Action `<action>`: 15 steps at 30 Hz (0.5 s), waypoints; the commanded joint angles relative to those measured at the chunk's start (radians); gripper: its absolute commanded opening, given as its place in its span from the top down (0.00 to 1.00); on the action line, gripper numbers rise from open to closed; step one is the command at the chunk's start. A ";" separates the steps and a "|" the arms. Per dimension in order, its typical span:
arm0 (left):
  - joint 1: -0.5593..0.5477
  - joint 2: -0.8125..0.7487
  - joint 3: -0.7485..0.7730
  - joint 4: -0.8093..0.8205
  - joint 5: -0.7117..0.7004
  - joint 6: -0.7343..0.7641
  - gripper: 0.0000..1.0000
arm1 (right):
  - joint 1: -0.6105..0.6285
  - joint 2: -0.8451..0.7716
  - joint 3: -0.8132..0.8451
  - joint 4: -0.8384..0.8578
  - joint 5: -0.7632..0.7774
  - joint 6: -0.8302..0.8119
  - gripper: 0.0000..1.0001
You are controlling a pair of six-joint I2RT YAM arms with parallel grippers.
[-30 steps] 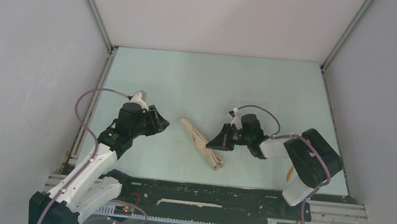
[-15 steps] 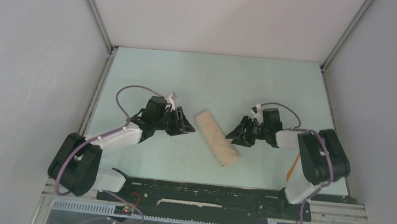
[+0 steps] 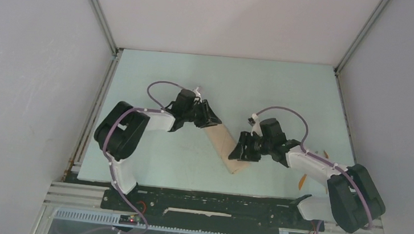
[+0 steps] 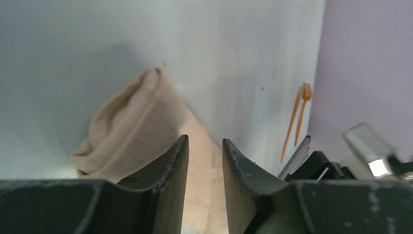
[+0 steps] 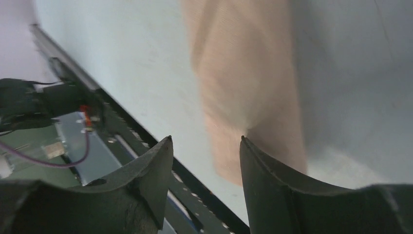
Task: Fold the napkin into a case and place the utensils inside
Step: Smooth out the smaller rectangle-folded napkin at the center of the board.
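Note:
The napkin point(image 3: 226, 146) lies as a narrow folded beige strip slanting across the middle of the table, one end rolled point(image 4: 131, 117). My left gripper point(image 3: 211, 122) is low over its far left end. Its jaws point(image 4: 204, 139) are open by a narrow gap, and flat cloth shows between them. My right gripper point(image 3: 240, 153) is at the near right end, open wide point(image 5: 204, 139), with the cloth point(image 5: 248, 73) just beyond one fingertip. The utensils point(image 4: 298, 117), two thin orange sticks, lie apart on the right point(image 3: 301, 181), partly hidden by the right arm.
A black rail point(image 3: 214, 201) runs along the table's near edge, close behind the right gripper point(image 5: 146, 136). Grey walls and aluminium posts point(image 3: 97, 12) close in the left, right and back sides.
Both arms have swung in to the napkin's two ends. The cloth went from a crumpled twist to a flat strip. The right jaws have opened and the left jaws have narrowed.

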 commanded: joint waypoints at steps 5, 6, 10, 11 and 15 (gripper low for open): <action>0.000 0.124 0.102 -0.125 -0.105 0.123 0.66 | 0.093 0.058 -0.078 -0.057 0.295 -0.006 0.40; 0.000 0.115 0.107 -0.140 -0.104 0.136 0.66 | 0.104 0.044 -0.057 -0.098 0.324 -0.012 0.40; -0.007 0.005 0.122 -0.197 -0.073 0.165 0.60 | 0.148 -0.071 0.038 -0.239 0.383 -0.018 0.38; -0.010 -0.029 0.123 -0.206 -0.068 0.169 0.58 | 0.159 -0.092 0.065 -0.262 0.389 -0.020 0.37; -0.019 -0.125 0.107 -0.224 -0.078 0.149 0.52 | 0.177 -0.094 0.103 -0.215 0.289 0.009 0.36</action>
